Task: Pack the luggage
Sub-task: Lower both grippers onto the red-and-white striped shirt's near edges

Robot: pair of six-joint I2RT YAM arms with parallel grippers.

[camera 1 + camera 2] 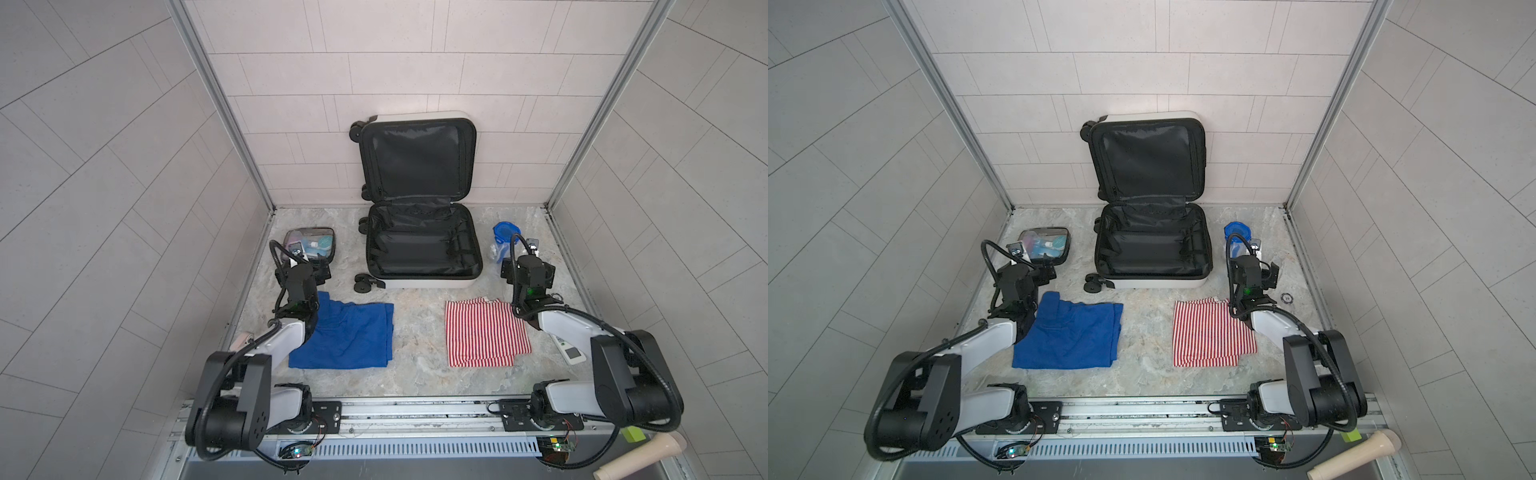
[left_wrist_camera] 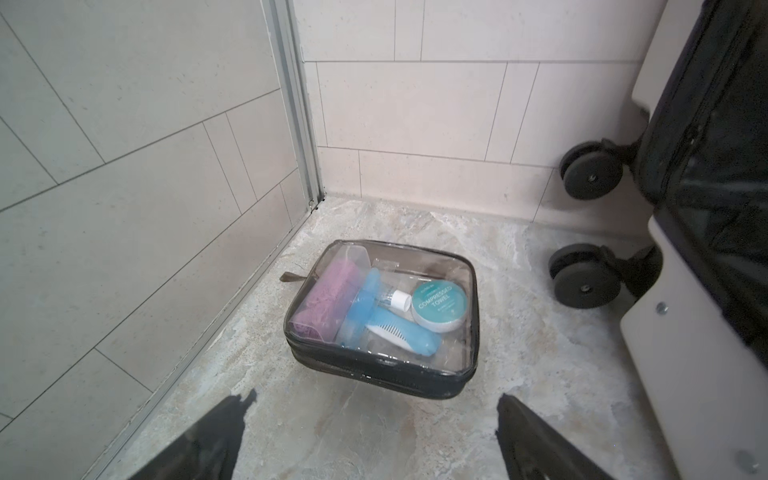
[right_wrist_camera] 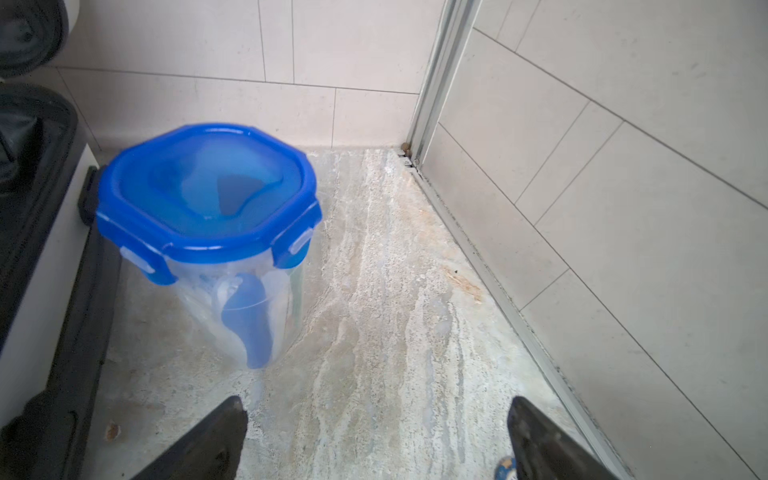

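Note:
The luggage (image 1: 428,284) (image 1: 1158,283) lies open at the back middle in both top views, its lid leaning on the back wall and its black lining bare. My left gripper (image 2: 374,401) (image 1: 321,270) is open and empty, just short of a clear zip toiletry pouch (image 2: 382,307) (image 1: 309,245) left of the luggage. My right gripper (image 3: 376,401) (image 1: 528,266) is also open and empty. It hovers over bare floor, close to a clear container with a blue lid (image 3: 208,187) (image 1: 505,232) right of the luggage.
A folded blue cloth (image 1: 349,336) lies front left and a folded red-and-white striped cloth (image 1: 484,332) front right. A white remote-like device (image 1: 571,351) sits under the right arm. Tiled walls close in the left, back and right sides.

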